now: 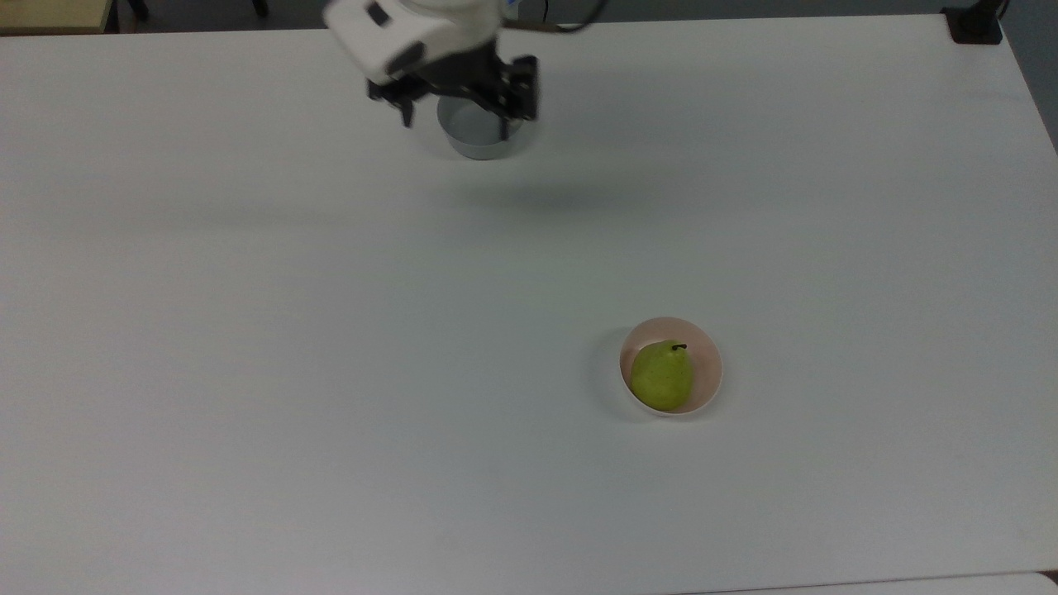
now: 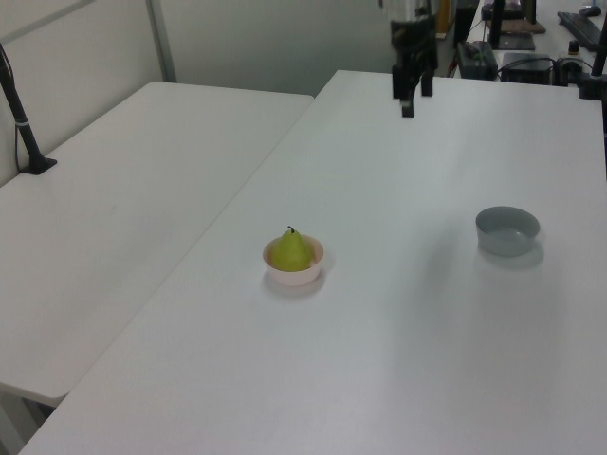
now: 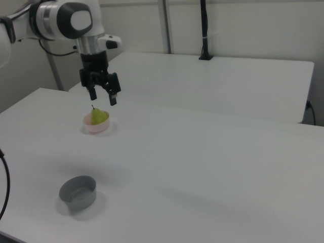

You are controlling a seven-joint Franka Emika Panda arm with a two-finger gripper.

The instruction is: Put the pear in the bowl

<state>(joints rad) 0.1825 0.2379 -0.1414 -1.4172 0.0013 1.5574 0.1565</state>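
This looks like a robotics lab or office workroom. Plain white tables [image 2: 398, 284] stand pushed together, a second table [image 3: 217, 71] carries a clamped black pole [image 3: 204, 30], bare partition walls [image 3: 253, 25] surround them, and cables and equipment [image 2: 517, 57] crowd the far edge.

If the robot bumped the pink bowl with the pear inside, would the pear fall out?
Probably not from a light bump. The pear sits low inside the pink bowl, whose rim rings it. It stands stem-up in the left view, so it might topple against the wall. The bowl looks small and glossy on a smooth table, so it would likely slide.
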